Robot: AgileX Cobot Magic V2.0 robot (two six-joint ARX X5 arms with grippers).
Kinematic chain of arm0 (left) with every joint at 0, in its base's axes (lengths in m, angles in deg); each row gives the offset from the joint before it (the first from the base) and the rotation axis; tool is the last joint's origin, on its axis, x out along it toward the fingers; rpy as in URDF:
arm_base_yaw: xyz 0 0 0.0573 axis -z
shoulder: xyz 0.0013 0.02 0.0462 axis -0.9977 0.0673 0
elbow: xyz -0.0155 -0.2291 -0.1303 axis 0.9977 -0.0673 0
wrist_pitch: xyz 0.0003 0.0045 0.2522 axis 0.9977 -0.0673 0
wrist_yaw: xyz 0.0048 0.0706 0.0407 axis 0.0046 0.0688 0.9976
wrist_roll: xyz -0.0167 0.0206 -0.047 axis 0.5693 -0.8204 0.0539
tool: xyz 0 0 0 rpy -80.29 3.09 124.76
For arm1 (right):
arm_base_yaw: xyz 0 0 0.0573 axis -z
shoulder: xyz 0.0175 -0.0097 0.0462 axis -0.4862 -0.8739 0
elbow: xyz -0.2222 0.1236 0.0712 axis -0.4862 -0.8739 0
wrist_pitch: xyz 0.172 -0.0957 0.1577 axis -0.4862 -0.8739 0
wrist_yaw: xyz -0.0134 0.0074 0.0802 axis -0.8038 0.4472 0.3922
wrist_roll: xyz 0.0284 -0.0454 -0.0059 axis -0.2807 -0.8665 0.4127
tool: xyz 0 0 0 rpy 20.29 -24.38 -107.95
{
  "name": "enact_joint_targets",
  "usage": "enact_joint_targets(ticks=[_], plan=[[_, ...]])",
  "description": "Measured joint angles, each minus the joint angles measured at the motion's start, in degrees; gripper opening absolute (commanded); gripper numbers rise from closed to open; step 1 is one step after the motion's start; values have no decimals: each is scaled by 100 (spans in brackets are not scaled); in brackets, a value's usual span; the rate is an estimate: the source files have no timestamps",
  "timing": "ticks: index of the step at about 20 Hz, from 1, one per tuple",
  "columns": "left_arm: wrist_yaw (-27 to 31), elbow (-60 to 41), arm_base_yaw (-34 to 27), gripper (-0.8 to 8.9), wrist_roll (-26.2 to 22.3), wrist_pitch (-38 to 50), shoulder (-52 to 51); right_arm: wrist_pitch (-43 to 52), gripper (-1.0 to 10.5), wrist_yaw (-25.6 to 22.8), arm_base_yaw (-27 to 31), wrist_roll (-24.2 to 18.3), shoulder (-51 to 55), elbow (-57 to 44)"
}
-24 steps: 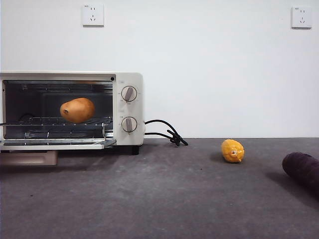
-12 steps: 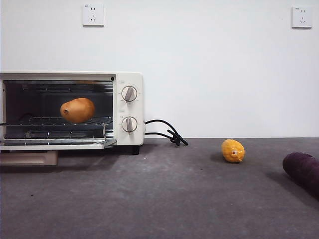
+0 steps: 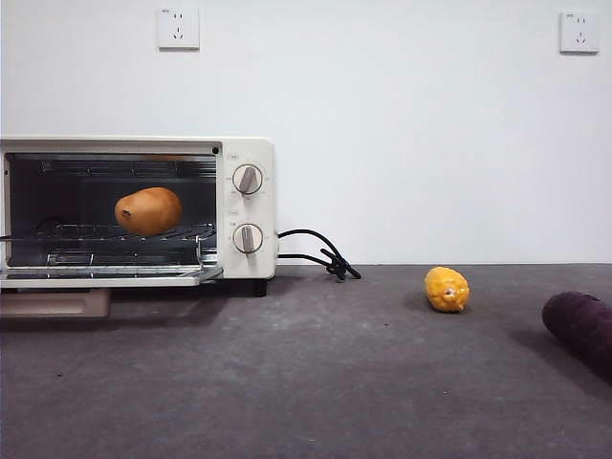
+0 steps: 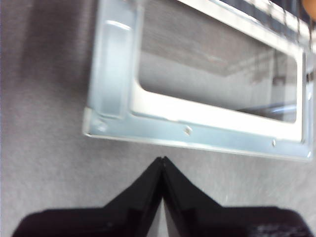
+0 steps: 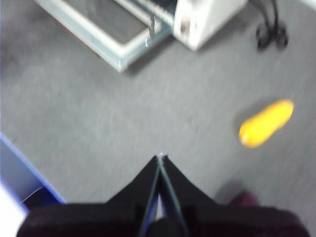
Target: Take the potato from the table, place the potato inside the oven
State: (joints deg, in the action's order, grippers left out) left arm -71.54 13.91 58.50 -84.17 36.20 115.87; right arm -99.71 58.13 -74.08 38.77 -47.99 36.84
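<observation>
The front view's right edge cuts off the purple vegetable (image 3: 581,330), its left edge clips the oven (image 3: 251,263), and my right wrist view is blurred.

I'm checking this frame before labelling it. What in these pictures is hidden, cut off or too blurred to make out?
- Purple vegetable: front view, cut off by the right edge; its full length is unknown.
- Oven: front view, its left side runs past the edge.
- Potato: only the front view shows it whole; its contact with the rack is unclear.
- Yellow fruit: right wrist view, smeared by blur.
- Knob markings: too small to read.
</observation>
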Motion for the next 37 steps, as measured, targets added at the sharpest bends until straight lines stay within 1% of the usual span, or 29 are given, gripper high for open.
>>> enact_joint_targets(ticks=[2,4,6,9,13,16,18,21,25,33,37], plan=[[-334,2,-356,-9,57,105,247,4,-11,116,212,0,293,-92],[-393,2,-662,-9,107,155,568,35,-11,120,391,0,470,-94],[-393,2,-846,-9,146,168,922,35,-11,118,498,2,494,-96],[-472,2,-859,-9,149,201,1364,37,-11,120,527,0,490,-96],[-560,0,-802,-9,254,516,1709,37,-11,120,533,4,490,-96],[-848,0,-798,-9,304,625,1919,37,-10,120,531,9,490,-96],[-1121,0,-798,-9,363,745,1943,39,-10,120,531,24,490,-96],[-1532,0,-796,-9,597,1029,1943,72,-11,122,531,28,490,-96],[-1631,0,-793,-9,748,1075,1943,72,-11,120,533,28,490,-96],[-2321,0,-798,-9,911,1228,1943,74,-11,120,533,31,490,-96],[-2610,0,-796,-9,1132,1486,1943,155,-11,151,533,31,490,-98]])
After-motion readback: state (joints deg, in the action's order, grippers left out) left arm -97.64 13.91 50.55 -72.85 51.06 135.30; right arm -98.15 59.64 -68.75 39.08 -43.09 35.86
